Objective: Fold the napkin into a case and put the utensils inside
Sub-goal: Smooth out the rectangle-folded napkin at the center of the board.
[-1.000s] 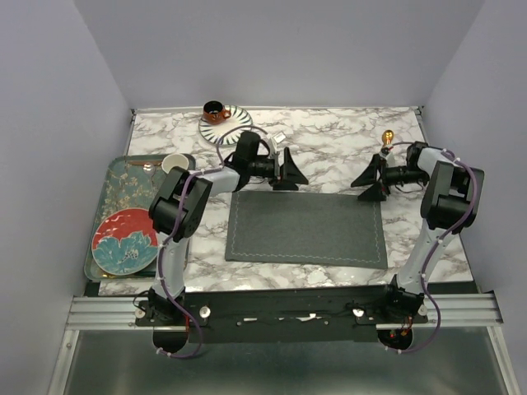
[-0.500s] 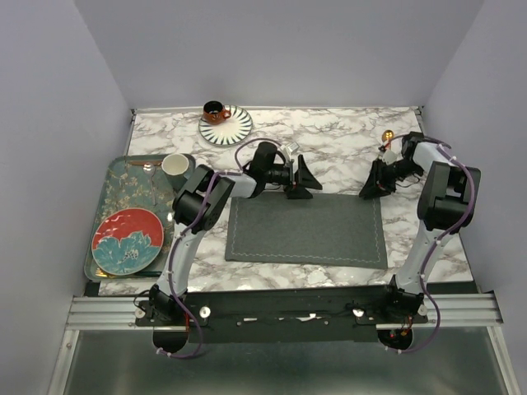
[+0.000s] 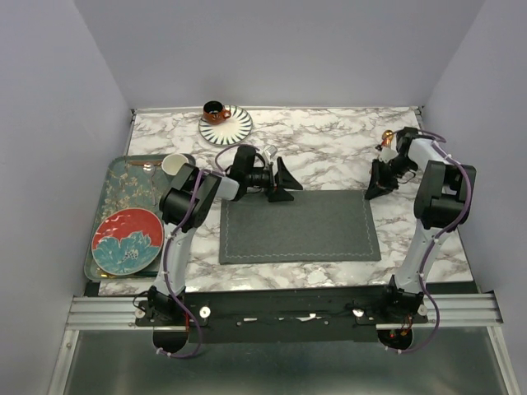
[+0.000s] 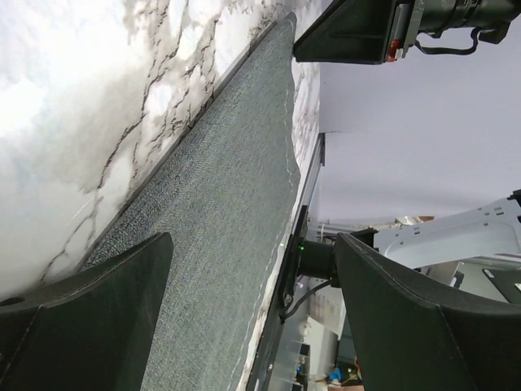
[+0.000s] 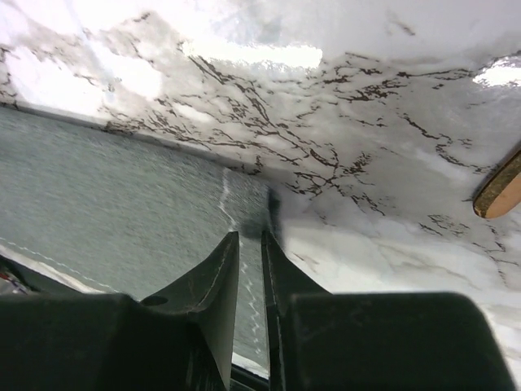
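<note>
Dark grey napkin, white grey-veined marble table, black-and-white striped saucer, orange cup, red blue-flowered plate

I log a marble table. At its far edge, left of centre, an orange cup sits on a striped saucer. On the left, a floral tray carries a red plate and, at its far right corner, an upright pale cup.

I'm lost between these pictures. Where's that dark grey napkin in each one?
Top external: the napkin lies flat in the middle of the picture.
Left wrist: the napkin is a grey band running from top centre down to the bottom edge.
Right wrist: the napkin fills the left side, its corner near the middle.
Shared landmark: the white marble tabletop borders it in all three.
</note>
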You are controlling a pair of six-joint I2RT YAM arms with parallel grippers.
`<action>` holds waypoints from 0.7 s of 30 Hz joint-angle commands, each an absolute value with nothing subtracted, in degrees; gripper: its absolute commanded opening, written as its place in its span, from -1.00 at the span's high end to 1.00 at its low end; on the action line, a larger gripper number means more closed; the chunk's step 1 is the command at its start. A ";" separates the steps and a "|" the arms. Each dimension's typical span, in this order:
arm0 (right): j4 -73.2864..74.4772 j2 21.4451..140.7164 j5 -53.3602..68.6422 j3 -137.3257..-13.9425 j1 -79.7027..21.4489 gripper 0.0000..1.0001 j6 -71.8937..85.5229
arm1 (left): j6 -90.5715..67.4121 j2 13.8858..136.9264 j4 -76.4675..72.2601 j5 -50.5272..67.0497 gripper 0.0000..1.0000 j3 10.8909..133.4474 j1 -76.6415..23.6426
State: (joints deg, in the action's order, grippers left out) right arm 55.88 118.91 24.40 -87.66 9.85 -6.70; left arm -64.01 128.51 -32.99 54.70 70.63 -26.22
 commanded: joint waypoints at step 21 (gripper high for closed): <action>56.08 118.82 12.05 -93.96 -3.69 0.55 -24.08 | -58.89 128.50 -29.88 54.93 -0.87 70.75 -25.93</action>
State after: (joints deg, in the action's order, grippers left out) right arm 57.47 115.26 19.90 -92.75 -4.10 -19.44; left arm -61.60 128.25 -32.23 55.22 70.72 -25.74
